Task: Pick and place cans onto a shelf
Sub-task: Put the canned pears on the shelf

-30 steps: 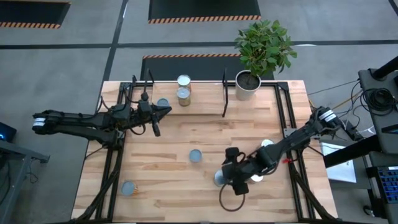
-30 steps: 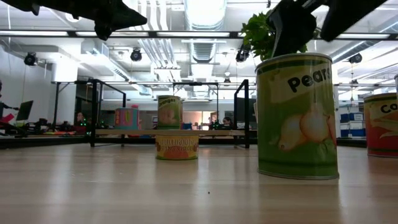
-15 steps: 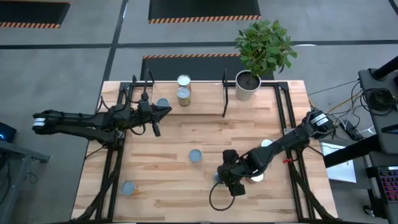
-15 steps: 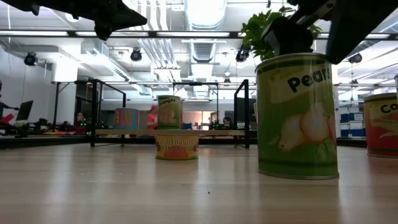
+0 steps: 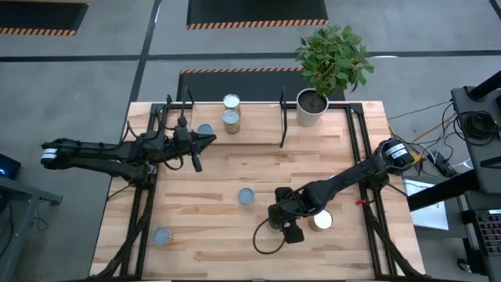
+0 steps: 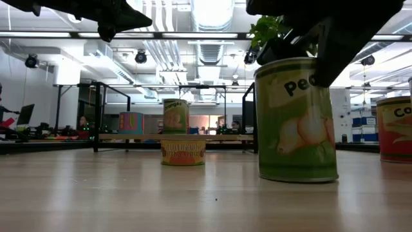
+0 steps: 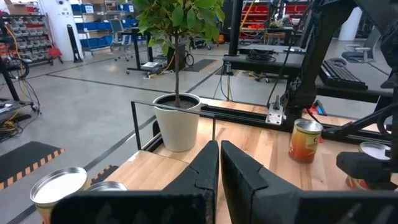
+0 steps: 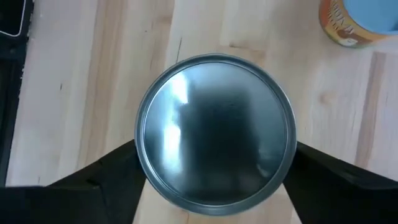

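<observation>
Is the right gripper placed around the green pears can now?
Yes: in the right wrist view the right gripper has one dark finger on each side of the pears can, seen from above.

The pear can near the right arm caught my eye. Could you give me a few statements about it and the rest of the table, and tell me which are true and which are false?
1. The right gripper has its fingers on either side of the pear can. True.
2. The pear can lies on its side. False: it stands upright on the table, its silvery top facing up.
3. The left gripper holds a can. False: its fingers are shut and empty, near the shelf.
4. Two cans stand one behind the other on the shelf. True.
5. The plant pot stands at the table's front edge. False: it stands at the back, beside the shelf.
</observation>
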Available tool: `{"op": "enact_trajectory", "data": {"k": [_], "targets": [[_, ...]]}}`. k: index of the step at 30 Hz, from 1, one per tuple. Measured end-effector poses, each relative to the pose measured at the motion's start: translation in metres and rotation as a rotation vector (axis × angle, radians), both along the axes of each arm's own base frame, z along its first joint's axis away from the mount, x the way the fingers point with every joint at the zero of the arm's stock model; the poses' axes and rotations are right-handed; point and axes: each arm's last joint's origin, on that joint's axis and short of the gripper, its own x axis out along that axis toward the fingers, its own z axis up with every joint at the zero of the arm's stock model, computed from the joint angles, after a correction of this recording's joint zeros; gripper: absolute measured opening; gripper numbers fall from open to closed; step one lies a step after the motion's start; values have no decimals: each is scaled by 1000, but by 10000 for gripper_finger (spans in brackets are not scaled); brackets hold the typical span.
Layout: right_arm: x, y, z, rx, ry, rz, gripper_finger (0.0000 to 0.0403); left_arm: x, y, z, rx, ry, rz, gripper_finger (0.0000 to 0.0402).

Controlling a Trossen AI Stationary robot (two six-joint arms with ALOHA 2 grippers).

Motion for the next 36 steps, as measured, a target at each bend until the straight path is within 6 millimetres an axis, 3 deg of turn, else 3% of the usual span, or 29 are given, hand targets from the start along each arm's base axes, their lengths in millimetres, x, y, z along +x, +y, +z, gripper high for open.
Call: {"op": "enact_trajectory", "data": {"k": [6,13,16,21,28,36], "targets": [[-1,-6,15,4,-29,-13,288,0,0,2,30,-3,-2,0],[15,-28,72,-25,-95,-96,299,-3,0,9,101,-24,-3,0],[26,-53,95,-38,-156,-157,298,-4,0,13,131,-25,-3,0],[40,-112,122,-39,-241,-315,300,-4,0,13,161,-14,-4,0],[56,-198,109,-114,-260,-479,301,-6,0,14,169,-13,-4,0],[73,-258,72,-149,-202,-579,301,-8,0,16,169,-22,-3,0]]}}
